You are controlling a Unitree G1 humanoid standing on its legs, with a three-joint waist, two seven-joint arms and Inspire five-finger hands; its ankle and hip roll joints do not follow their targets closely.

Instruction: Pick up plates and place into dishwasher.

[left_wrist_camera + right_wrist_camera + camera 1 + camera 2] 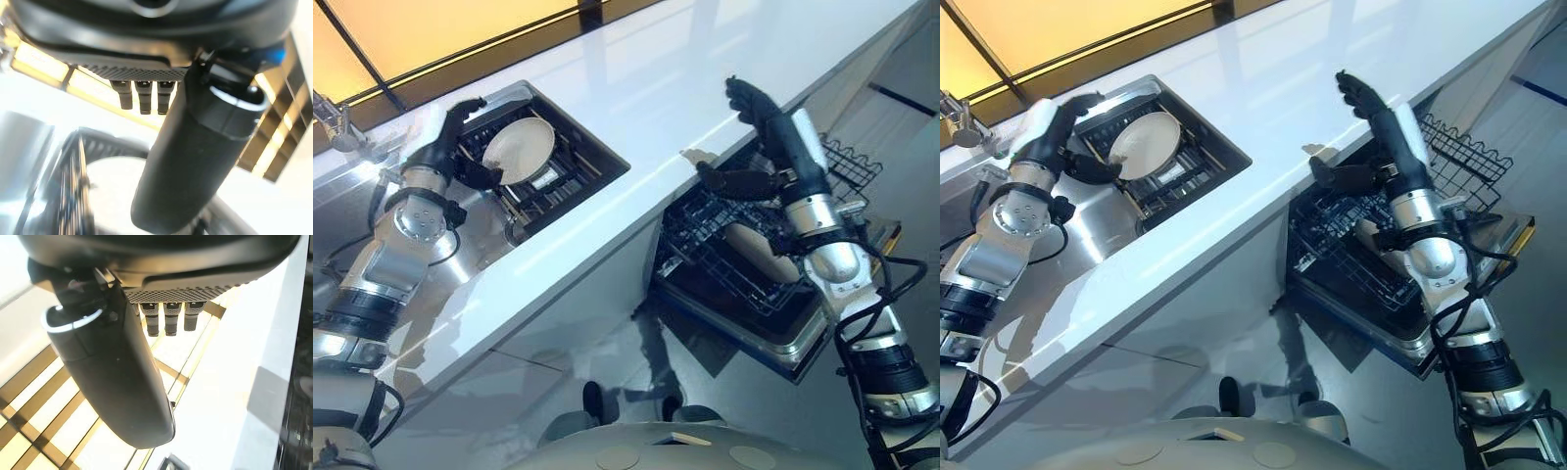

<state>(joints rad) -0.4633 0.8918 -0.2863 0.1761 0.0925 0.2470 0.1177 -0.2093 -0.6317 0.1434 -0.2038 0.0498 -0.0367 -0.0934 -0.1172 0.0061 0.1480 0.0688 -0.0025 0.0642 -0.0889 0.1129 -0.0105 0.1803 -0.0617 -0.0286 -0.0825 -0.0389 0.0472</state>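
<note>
A white plate (522, 147) stands tilted in the dark dish rack (579, 164) set in the sink. My left hand (443, 149) is at the plate's left rim, open, with fingers above the rim and the thumb (195, 161) below it; the plate (110, 196) shows past the thumb. My right hand (766, 119) is open and holds nothing, raised over the counter's front edge above the open dishwasher's lower rack (705, 235). Another pale plate (756, 251) lies in that rack, partly hidden by my right forearm.
The white counter (656, 88) runs between the sink and the dishwasher. A faucet (333, 122) stands at the far left. A wire basket (854, 162) juts out beyond the right arm. The dishwasher door (773, 338) hangs open below the rack.
</note>
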